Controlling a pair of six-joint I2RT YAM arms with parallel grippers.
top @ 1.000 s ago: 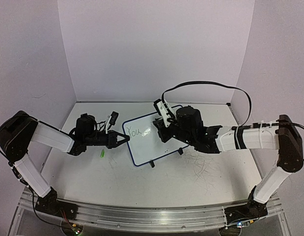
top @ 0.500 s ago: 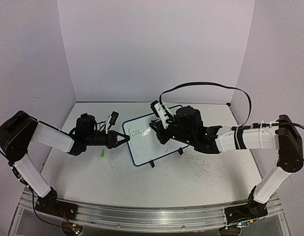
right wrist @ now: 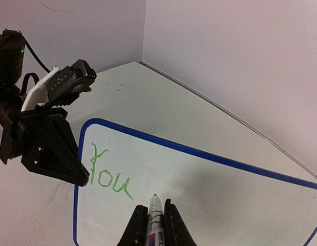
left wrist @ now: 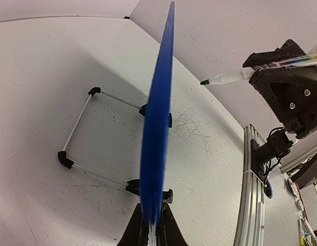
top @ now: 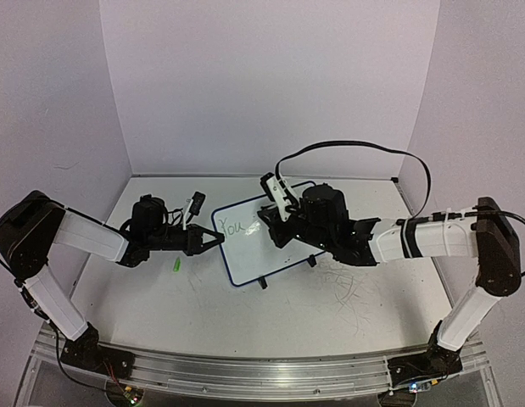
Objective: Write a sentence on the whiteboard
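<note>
Whiteboard (top: 248, 250) stood propped at a tilt on its wire stand (left wrist: 77, 124) toward the far edge of the tabletop (top: 270, 331), about midway between its left and right edges. The left gripper (top: 216, 242) was clamped on the board's left blue rim, its fingers (left wrist: 136, 231) pinched against either face. Of the sentence (right wrist: 109, 177), only the green word "You" was written, near the board's upper left corner. The right gripper (right wrist: 154, 225) was closed tight around a marker (right wrist: 154, 211), which pointed at the white surface just right of that word; whether the tip touched the board could not be told. A small green object (top: 175, 264) lay on the tabletop just beside the left gripper, on its near-edge side. Grey scribble marks (top: 343, 284) covered the tabletop near the board's right end.
</note>
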